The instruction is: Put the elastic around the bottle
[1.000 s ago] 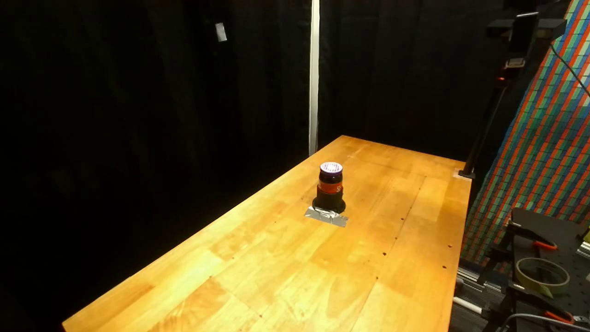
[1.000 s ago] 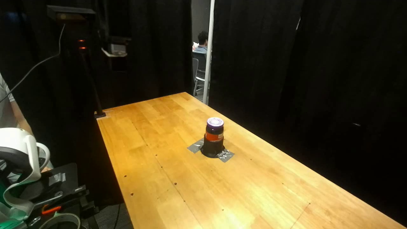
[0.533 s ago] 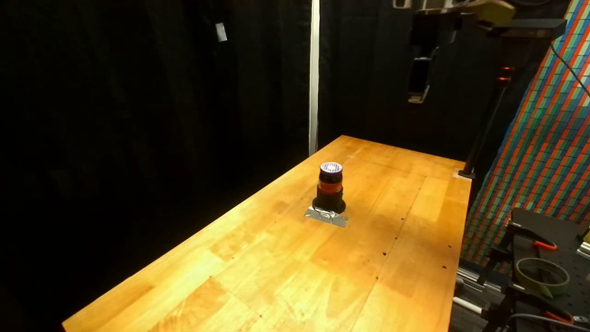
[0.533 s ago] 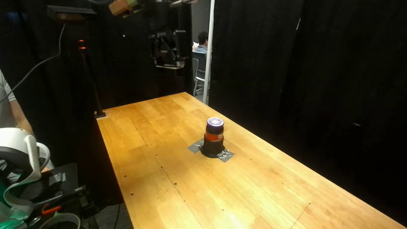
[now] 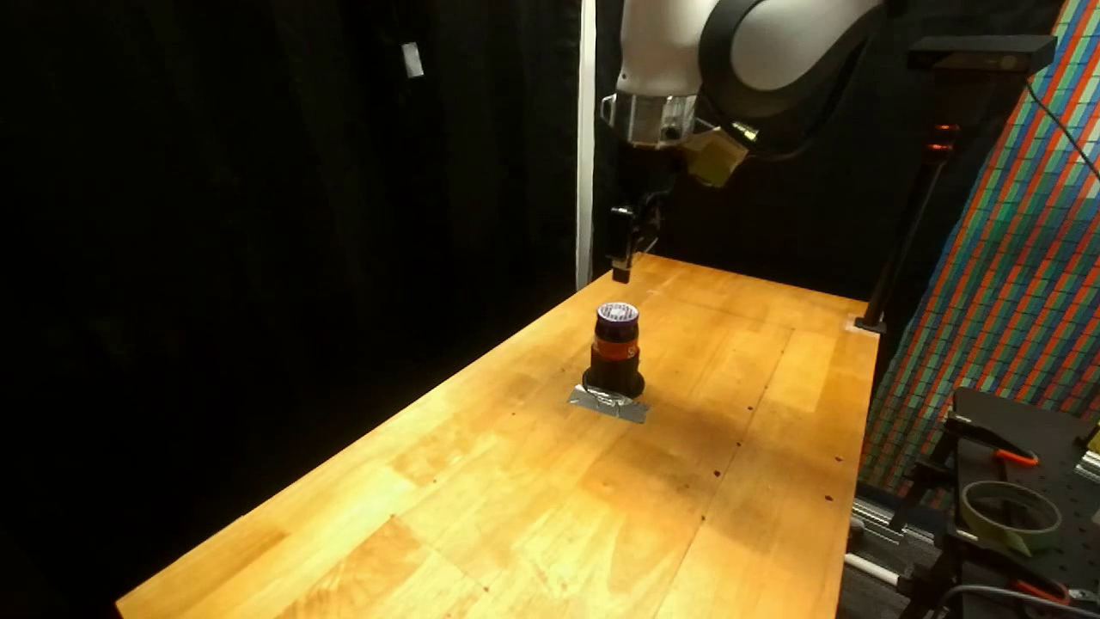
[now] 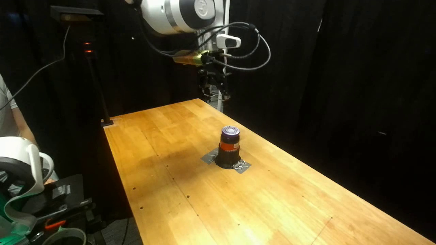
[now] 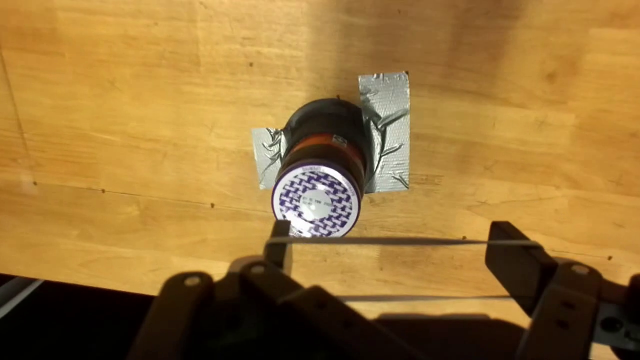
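Observation:
The bottle (image 5: 616, 346) stands upright in a black holder (image 5: 614, 376). It has an orange-red band and a dark purple cap with a white patterned top. It also shows in an exterior view (image 6: 230, 145) and in the wrist view (image 7: 316, 202). My gripper (image 7: 391, 232) is open. A thin pale elastic (image 7: 390, 241) is stretched in a loop around both fingers. In the wrist view the left fingertip overlaps the near edge of the cap and the right fingertip is over bare wood. In both exterior views the gripper (image 6: 216, 97) hangs above the bottle's level, apart from it.
Grey tape (image 6: 242, 166) holds the holder's base to the wooden table (image 5: 516, 499). A black post (image 5: 902, 232) stands at a far table corner. A side cart with a tape roll (image 5: 1010, 516) is beside the table. Dark curtains hang behind.
The arm has come into both exterior views. The gripper has moved down and sideways from high up to near the bottle, with the elastic on its fingers. The bottle has not moved.

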Controlling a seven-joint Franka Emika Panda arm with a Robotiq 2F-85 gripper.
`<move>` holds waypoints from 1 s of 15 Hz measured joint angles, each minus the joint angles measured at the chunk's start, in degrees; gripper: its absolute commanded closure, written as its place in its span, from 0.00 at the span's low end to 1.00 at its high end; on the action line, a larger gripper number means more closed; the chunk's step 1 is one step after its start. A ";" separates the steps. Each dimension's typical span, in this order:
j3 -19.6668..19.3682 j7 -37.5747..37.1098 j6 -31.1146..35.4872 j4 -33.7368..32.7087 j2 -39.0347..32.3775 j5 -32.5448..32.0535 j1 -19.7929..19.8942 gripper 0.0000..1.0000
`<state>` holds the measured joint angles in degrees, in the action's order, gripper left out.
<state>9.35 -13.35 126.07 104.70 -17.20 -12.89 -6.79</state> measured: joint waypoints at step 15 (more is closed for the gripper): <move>-6.54 -0.58 3.31 -12.81 -18.39 5.55 -1.15 0.00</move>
<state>2.81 -13.93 129.39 91.90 -35.59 -7.34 -7.95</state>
